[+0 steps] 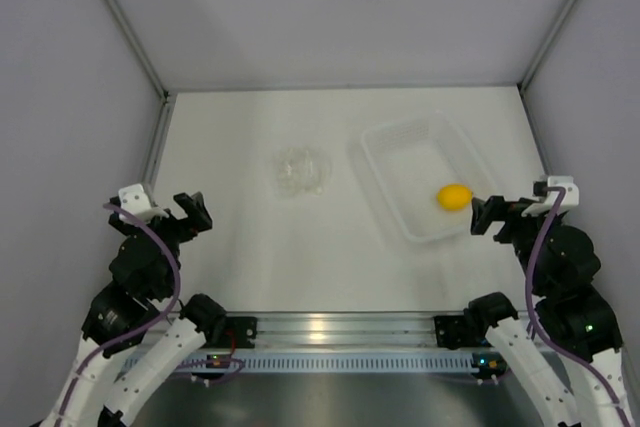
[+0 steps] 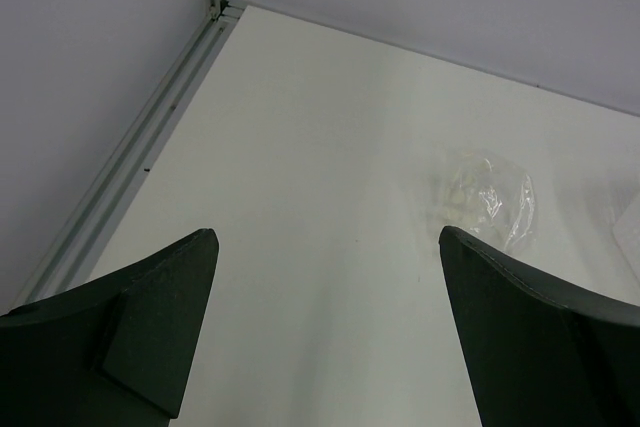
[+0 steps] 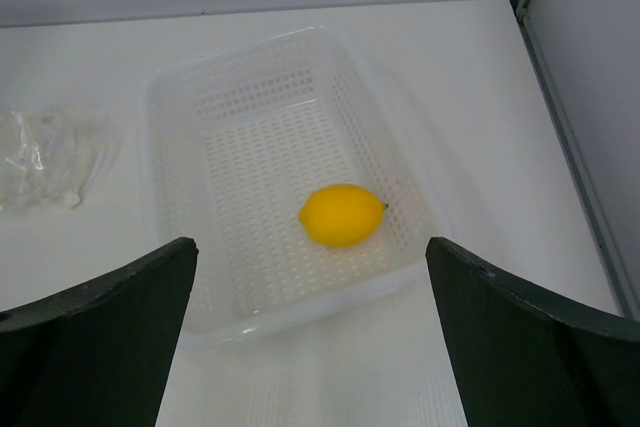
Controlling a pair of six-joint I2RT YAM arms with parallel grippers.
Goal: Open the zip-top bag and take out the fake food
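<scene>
The fake food, a yellow lemon (image 1: pixel 454 196), lies in the clear perforated tray (image 1: pixel 395 152) at the right; it also shows in the right wrist view (image 3: pixel 342 214). The zip-top bag (image 1: pixel 302 171), small, clear and crumpled, lies on the table left of the tray, and shows in the left wrist view (image 2: pixel 486 197) and at the left edge of the right wrist view (image 3: pixel 40 158). My left gripper (image 1: pixel 192 213) is open and empty, near the left wall, apart from the bag. My right gripper (image 1: pixel 484 215) is open and empty, just right of the tray's near corner.
The white table is boxed in by grey walls at the back, left (image 2: pixel 90 67) and right. A metal rail (image 1: pixel 330 332) runs along the near edge between the arm bases. The tray's rim (image 3: pixel 300 312) lies just ahead of my right fingers.
</scene>
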